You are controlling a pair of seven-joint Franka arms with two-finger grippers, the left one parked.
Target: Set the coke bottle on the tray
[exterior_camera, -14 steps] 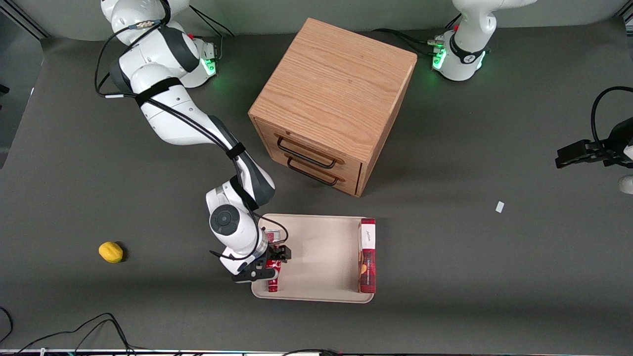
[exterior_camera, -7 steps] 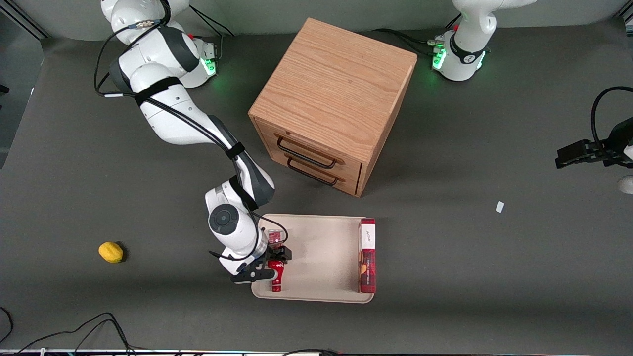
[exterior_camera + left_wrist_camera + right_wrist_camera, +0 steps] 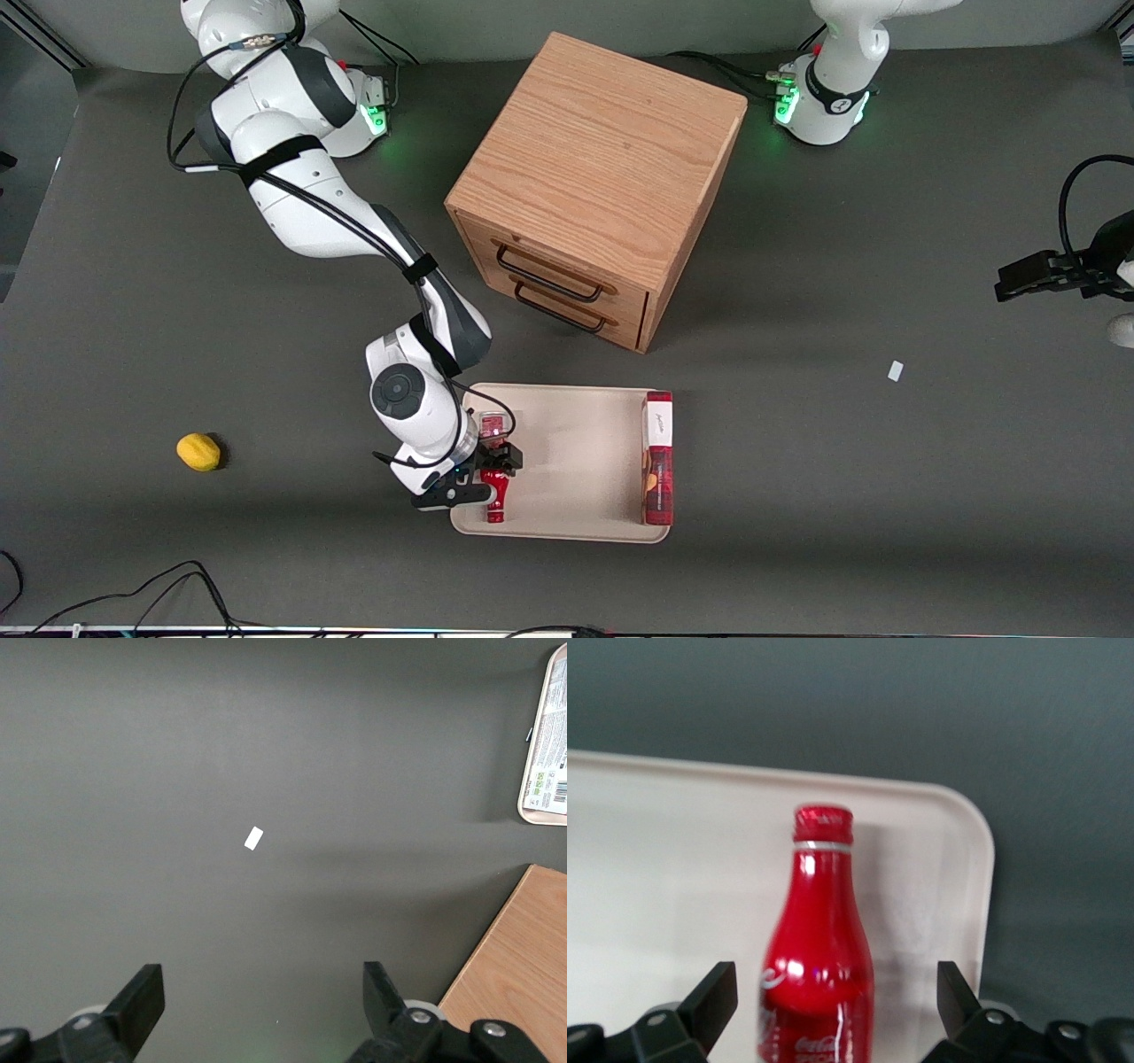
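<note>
While coke bottle (image 3: 818, 948) lies on tray (image 3: 673, 850), spread tool (image 3: 833, 1010) straddling it

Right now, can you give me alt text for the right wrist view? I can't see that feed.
A red coke bottle lies on the beige tray, cap pointing away from the camera, between the open claw's two fingers, which stand clear of it on either side. The tray's rounded corner and the dark table show past the cap.

White arm (image 3: 301, 199), black cables, green lights
</note>
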